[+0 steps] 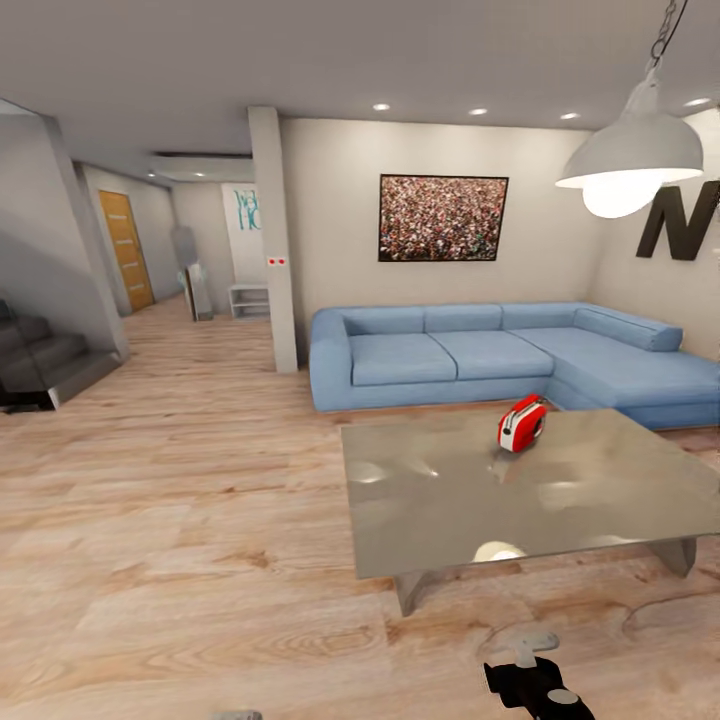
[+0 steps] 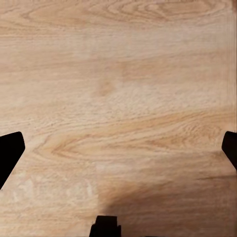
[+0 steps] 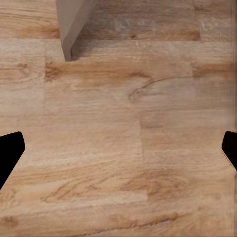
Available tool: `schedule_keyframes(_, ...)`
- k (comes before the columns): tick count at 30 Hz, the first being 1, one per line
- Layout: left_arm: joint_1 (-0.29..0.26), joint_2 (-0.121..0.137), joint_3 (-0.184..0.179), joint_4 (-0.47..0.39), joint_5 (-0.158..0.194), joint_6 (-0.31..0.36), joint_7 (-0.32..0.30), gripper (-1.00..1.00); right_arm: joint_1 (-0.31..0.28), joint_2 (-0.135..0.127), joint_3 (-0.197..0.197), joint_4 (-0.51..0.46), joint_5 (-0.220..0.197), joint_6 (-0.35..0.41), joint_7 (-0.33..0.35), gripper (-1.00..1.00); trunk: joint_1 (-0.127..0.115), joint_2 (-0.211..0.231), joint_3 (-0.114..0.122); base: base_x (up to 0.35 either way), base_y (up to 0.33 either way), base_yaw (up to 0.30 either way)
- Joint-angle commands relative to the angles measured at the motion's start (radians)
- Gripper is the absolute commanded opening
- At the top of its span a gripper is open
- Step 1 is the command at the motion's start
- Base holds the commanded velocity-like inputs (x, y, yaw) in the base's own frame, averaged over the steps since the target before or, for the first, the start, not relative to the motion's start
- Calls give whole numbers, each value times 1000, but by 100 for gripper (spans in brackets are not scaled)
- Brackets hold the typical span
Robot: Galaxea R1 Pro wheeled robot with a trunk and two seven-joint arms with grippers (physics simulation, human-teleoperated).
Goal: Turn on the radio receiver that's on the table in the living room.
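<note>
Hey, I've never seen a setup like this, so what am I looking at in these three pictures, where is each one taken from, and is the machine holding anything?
These are computer-rendered pictures from a simulated wheeled robot with two arms, steered by a person. The big picture comes from a camera on its head, looking into a living room: a blue sofa, a framed picture on the wall, a hanging lamp, and a low grey table. On the table's far side stands a small red radio, nothing else.

The other two pictures come from cameras near each arm's gripper, both looking down at the wood floor. The dark shapes at the edges are the fingers of the left gripper and the right gripper, spread wide open with nothing between them. The right one also sees a grey table leg. So nothing is held yet.
</note>
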Motion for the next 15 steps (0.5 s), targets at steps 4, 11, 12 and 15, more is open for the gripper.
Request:
schedule_keyframes(4,0,1,0,0,0,0,0,100,0,0,0,0,0,0,0,100,0,0,0,14,-331,0)
schedule_keyframes(11,0,2,0,0,0,0,0,100,0,0,-1,0,0,1,0,100,0,0,0,1,-332,-33)
schedule_keyframes(12,0,2,0,0,0,0,0,100,0,0,-1,0,0,0,0,100,0,0,0,0,-333,-116)
schedule_keyframes(15,0,2,1,0,0,0,0,100,0,0,-1,0,0,0,0,100,0,0,0,20,-282,-98)
